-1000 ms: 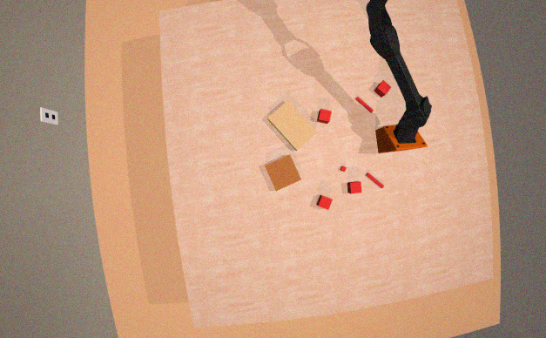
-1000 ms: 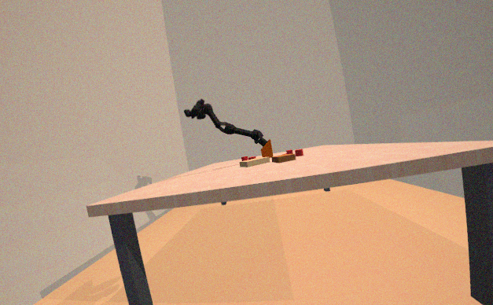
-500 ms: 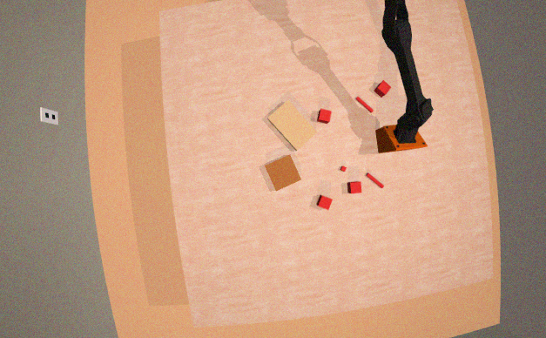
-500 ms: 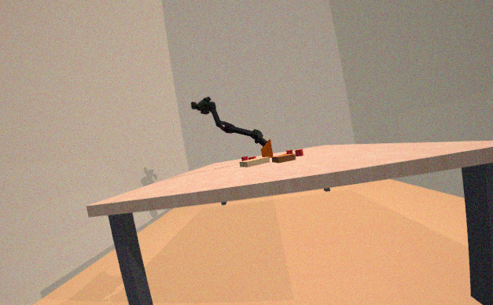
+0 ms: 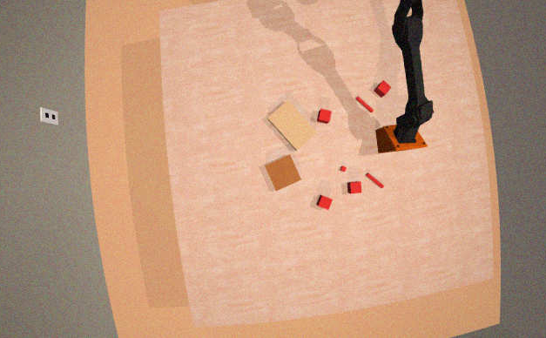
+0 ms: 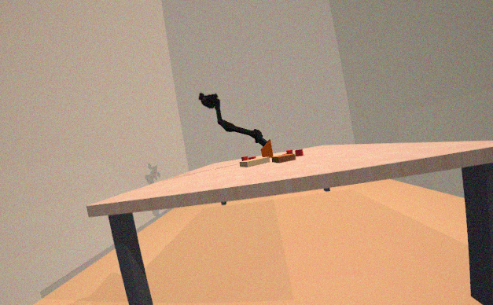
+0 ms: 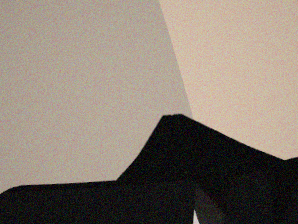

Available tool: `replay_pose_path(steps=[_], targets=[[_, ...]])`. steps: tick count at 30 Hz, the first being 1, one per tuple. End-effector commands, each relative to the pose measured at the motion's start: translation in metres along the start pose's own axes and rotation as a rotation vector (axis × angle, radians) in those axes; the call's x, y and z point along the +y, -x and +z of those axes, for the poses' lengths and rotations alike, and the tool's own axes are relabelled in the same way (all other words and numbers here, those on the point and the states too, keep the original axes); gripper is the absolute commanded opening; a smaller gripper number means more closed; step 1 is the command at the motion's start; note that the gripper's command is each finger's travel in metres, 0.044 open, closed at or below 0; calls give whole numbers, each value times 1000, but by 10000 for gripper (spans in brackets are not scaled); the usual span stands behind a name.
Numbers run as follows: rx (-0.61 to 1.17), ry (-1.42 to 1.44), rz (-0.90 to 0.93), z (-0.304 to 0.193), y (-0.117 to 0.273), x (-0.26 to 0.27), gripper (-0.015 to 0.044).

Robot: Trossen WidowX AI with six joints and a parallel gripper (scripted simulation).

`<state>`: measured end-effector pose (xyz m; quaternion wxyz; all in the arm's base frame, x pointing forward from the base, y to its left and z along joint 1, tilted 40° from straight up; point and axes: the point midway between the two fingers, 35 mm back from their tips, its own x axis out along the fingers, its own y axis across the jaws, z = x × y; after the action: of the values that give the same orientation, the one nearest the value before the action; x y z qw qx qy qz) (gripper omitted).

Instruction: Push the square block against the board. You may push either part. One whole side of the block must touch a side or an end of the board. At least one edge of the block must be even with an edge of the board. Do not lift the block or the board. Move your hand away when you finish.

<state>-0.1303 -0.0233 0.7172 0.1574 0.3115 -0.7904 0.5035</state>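
Note:
The square block (image 5: 282, 172) (image 6: 284, 158) is brown and lies flat on the table. The board (image 5: 292, 125) (image 6: 255, 162) is a pale tan rectangle, also lying flat. In the top view a narrow gap separates the block's upper corner from the board's lower corner, and their facing sides are not parallel. My gripper (image 6: 200, 95) (image 7: 172, 124) is shut and empty, raised high above the table and well away from both parts. It is beyond the top edge of the top view. The wrist view shows only walls behind the dark fingers.
A red cube (image 5: 324, 116) stands right of the board. Another red cube (image 5: 382, 88) and a red stick (image 5: 364, 104) lie nearer the orange arm base (image 5: 410, 138) (image 6: 266, 149). Two red cubes (image 5: 354, 187) (image 5: 325, 202), a tiny one (image 5: 343, 168) and a stick (image 5: 374, 180) lie right of the block.

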Motion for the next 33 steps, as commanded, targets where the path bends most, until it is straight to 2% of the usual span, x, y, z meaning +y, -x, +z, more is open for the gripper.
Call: replay_pose_path(steps=[1,12,23,33], targets=[[121,-53,19,-37,4,19,0],[421,-143,66,-125,33,62,0],[670,-216,79,-189,79,87,0],[919,-267,75,-237,140,103,0]])
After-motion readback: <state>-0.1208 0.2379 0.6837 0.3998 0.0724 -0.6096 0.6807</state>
